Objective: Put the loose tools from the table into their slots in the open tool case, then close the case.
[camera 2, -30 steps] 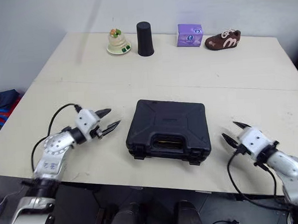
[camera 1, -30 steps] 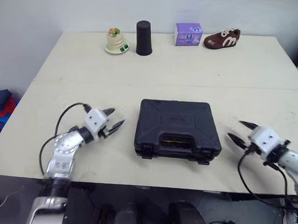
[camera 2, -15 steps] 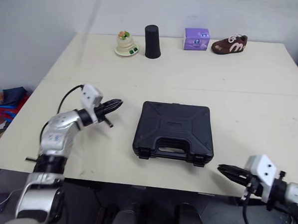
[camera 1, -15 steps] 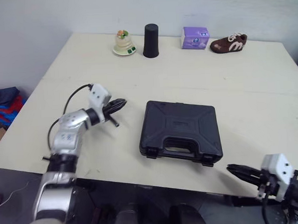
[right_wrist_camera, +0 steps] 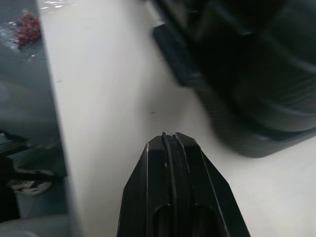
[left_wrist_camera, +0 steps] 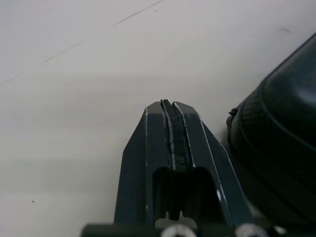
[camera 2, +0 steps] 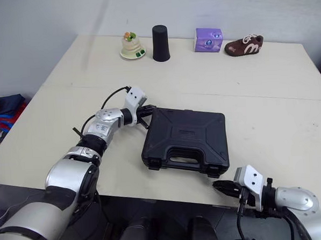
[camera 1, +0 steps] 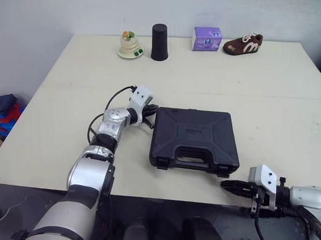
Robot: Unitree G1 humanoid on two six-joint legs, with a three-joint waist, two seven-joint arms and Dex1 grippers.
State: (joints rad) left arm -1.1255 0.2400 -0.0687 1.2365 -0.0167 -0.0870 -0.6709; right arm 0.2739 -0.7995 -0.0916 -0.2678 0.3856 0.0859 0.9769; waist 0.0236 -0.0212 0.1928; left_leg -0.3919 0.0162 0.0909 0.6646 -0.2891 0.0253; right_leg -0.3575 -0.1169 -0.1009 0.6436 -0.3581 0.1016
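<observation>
Hiding its contents — shut tool case [camera 1: 196, 135] | left gripper [camera 1: 150, 111] closed | right gripper [camera 1: 226, 185] closed

The left arm stretches from the lower left corner up to mid-frame, elbow bent, and the left tool [camera 1: 150, 111] is pinched tight, fingers together. The right arm sits low at bottom right, the right tool [camera 1: 226, 185] pointing left, fingers pressed together too.
</observation>
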